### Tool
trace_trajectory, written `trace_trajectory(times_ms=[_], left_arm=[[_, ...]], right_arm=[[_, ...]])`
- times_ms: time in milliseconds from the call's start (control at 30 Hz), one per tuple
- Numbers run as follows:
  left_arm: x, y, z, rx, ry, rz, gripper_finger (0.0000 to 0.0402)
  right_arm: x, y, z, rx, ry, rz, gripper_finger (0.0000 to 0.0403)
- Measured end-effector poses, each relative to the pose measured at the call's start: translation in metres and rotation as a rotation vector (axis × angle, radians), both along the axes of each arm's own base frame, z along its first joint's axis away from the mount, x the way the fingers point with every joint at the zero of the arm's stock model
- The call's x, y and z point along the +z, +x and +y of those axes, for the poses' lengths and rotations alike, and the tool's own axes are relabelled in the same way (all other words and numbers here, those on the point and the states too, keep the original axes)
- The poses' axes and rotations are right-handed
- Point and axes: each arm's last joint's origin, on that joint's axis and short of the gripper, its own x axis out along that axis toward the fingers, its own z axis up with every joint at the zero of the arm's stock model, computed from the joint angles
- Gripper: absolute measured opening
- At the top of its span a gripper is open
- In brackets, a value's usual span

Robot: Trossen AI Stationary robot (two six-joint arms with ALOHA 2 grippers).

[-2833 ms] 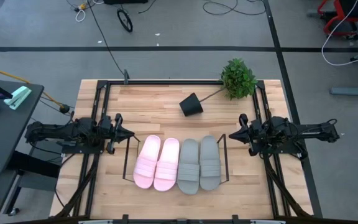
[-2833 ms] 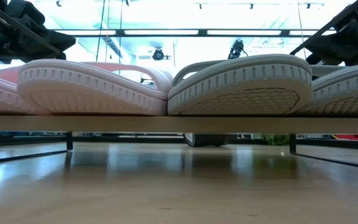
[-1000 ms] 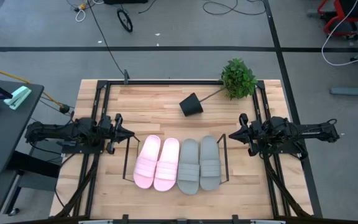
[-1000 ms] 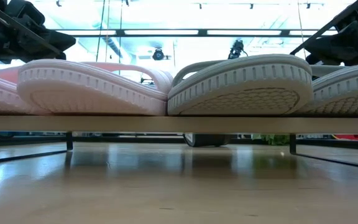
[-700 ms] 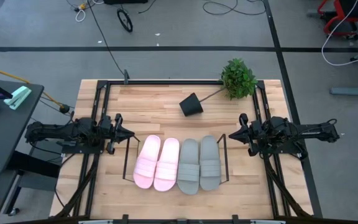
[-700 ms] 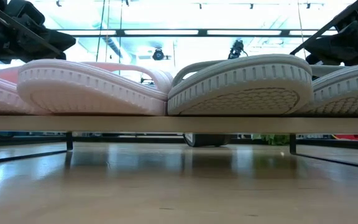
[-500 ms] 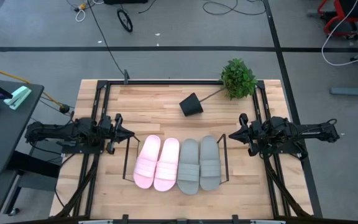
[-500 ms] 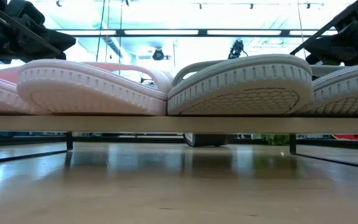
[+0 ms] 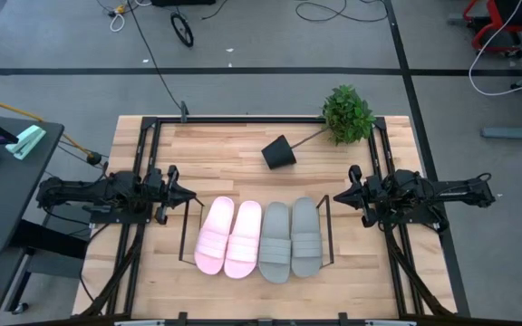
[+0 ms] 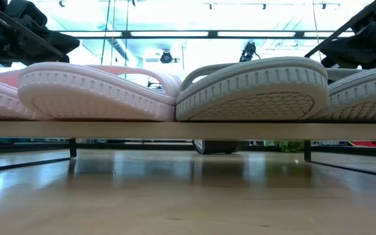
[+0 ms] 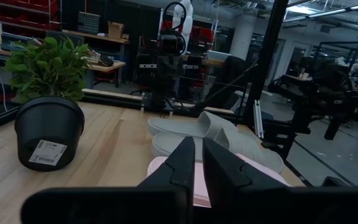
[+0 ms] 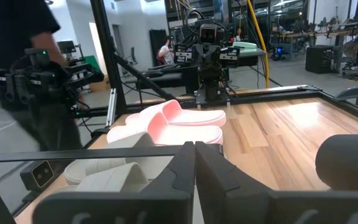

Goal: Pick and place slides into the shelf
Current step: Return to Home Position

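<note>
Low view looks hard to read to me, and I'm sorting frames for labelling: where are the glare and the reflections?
Low view: bright ceiling lights wash out the background behind the slides, and the glossy tabletop mirrors them. High view: even light, soft shadows beside the slides. Left wrist view: the near pincer shows as a dark silhouette.

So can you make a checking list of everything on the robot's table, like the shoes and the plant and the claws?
Surface: pale wooden plank table, bare boards around the items.
Job's things: two pale pink foam slides and two grey foam slides lie side by side inside the thin black wire shelf.
Clutter: small black plastic plant pot tipped on its side, its green leafy plant at the table's far right corner.
Grippers: left gripper shut, empty, beside the shelf's left end; right gripper shut, empty, beside its right end.
Cables: loose cables on the floor beyond the table.
Surroundings: grey floor, dark side desk at left.
</note>
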Motion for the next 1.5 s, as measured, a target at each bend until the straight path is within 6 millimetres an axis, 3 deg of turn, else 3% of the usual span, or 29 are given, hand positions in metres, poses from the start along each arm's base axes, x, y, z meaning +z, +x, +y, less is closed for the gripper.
trace_trajectory(times_ms=[1500], left_arm=[[0.0000, 0.0000, 0.0000, 0.000, 0.000, 0.000, 0.0028]], right_arm=[[0.0000, 0.0000, 0.0000, 0.000, 0.000, 0.000, 0.0017]])
